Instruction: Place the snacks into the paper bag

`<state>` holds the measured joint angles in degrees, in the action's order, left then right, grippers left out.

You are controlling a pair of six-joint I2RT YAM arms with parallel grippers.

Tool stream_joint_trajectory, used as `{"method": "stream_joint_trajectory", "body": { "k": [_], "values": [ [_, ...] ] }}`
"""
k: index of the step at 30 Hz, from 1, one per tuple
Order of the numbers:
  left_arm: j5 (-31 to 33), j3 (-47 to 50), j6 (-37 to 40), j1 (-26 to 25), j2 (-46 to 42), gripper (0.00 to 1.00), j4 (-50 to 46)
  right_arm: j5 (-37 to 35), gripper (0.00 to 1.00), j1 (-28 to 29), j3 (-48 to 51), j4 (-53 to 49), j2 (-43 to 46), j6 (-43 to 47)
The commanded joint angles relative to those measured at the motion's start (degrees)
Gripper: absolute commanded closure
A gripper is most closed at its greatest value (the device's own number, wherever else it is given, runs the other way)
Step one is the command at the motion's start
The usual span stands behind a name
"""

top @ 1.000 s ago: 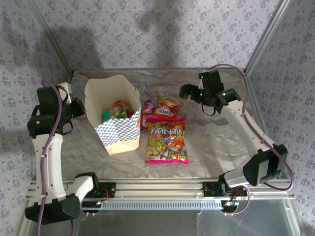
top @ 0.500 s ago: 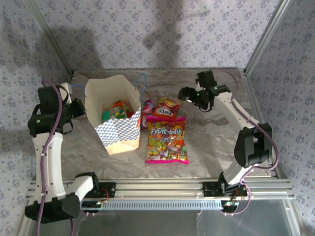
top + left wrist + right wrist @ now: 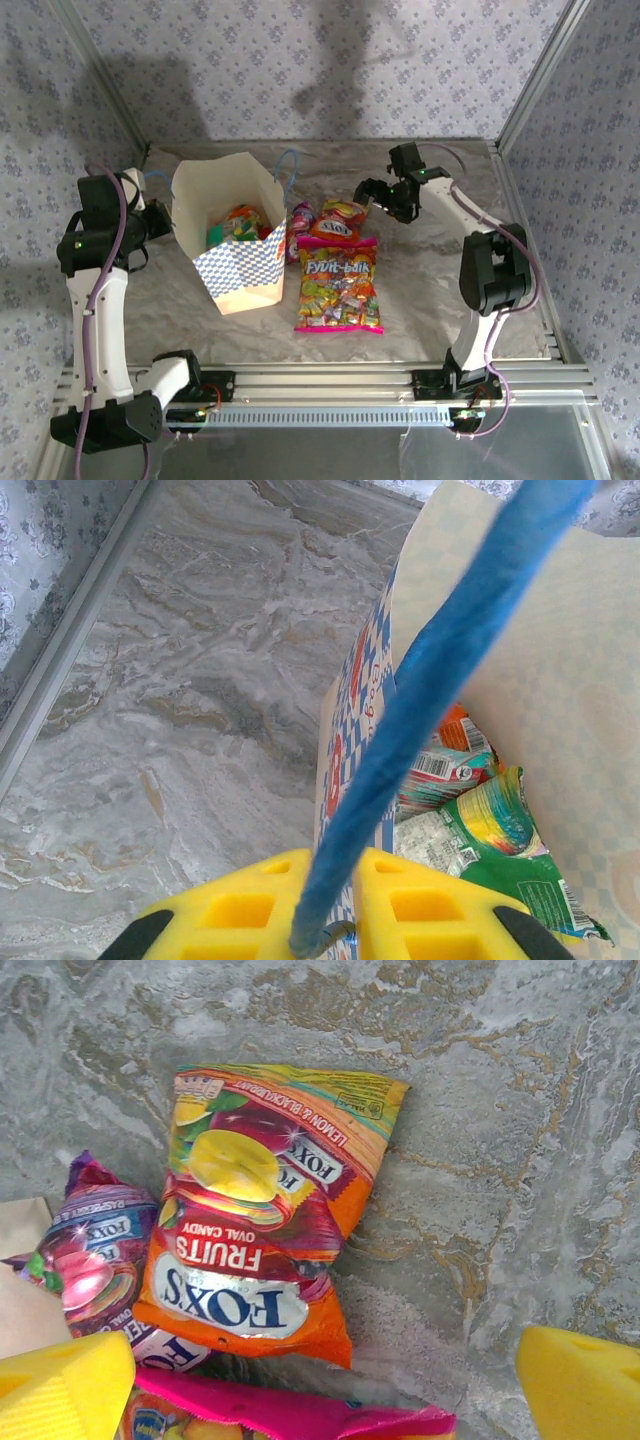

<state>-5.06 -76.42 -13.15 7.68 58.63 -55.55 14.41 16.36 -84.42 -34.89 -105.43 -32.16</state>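
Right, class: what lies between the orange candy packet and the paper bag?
A small purple packet, right beside the orange packet and close to the bag's side; the overhead view shows it.

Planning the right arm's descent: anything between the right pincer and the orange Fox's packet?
Nothing visible. The right pincer hangs open above the orange packet, which lies face up on the table. The purple packet and pink bag border it on two sides, not over it.
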Motion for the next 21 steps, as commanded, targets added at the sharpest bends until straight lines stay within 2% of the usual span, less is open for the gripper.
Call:
{"method": "stream_joint_trajectory", "body": {
  "k": [1, 12, 21],
  "values": [
    [0.9, -1.1, -0.1, -0.4, 0.0, 0.81, -1.1, 0.4, 0.00, -0.3, -2.5, -0.3, -2.1, -1.3],
    [0.8, -0.1, 0.4, -0.4, 0.2, 0.78, -0.7, 3.7, 0.00, 0.3, -5.5, 0.1, -8.3, -1.3],
    [1.1, 0.1, 0.7, -0.4, -0.3, 0.78, -0.7, 3.4, 0.00, 1.6, -8.4, -0.7, -12.2, -1.0]
  ]
}}
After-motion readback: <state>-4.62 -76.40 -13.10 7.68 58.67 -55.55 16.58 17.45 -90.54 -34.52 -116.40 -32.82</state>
